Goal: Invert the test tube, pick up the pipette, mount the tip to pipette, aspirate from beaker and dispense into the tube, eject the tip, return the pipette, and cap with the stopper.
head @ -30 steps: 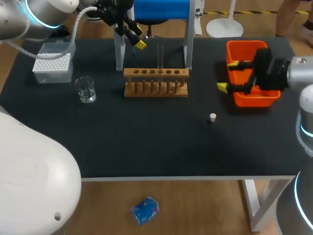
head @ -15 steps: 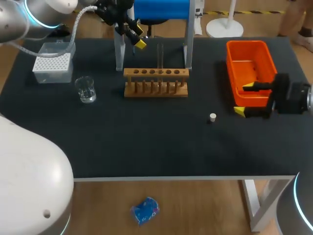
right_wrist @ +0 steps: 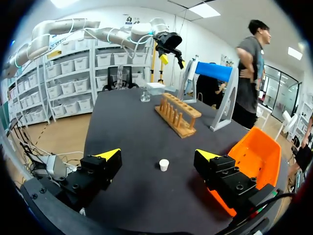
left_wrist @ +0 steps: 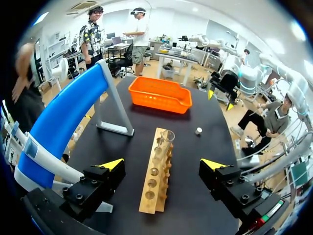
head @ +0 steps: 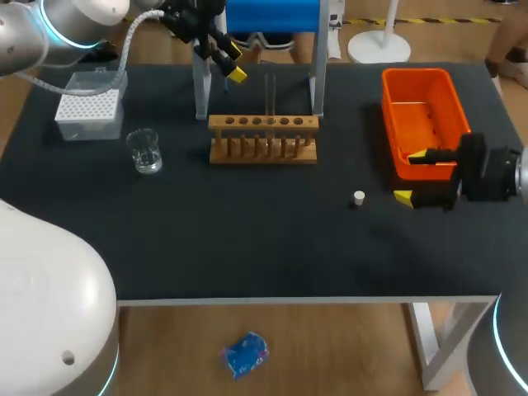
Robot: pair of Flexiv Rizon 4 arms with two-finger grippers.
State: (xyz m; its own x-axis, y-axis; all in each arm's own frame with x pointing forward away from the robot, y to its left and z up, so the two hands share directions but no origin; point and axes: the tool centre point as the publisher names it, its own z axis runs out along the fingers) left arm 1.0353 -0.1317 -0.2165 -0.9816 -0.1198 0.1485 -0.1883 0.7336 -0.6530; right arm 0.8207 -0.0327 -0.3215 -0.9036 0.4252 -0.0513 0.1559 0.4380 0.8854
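Observation:
A clear test tube (head: 270, 95) stands upright in the wooden rack (head: 262, 139); the left wrist view shows the tube (left_wrist: 166, 139) in the rack (left_wrist: 155, 178) below my fingers. My left gripper (head: 234, 63) hangs open high over the table's back, beside the blue stand (head: 272, 16). The small white stopper (head: 359, 197) lies on the mat. My right gripper (head: 412, 175) is open, low, just right of it; the stopper (right_wrist: 164, 165) lies ahead, between the line of the fingers. A glass beaker (head: 144, 151) and a tip box (head: 87, 106) sit at the left. No pipette shows.
An orange bin (head: 421, 91) stands at the back right, right behind my right gripper. The blue stand's legs (head: 201, 82) flank the rack's far side. The black mat's front half holds only the stopper.
My right gripper has come off the orange bin, toward the front and down, and is still moving, just right of the stopper. The left arm has barely shifted.

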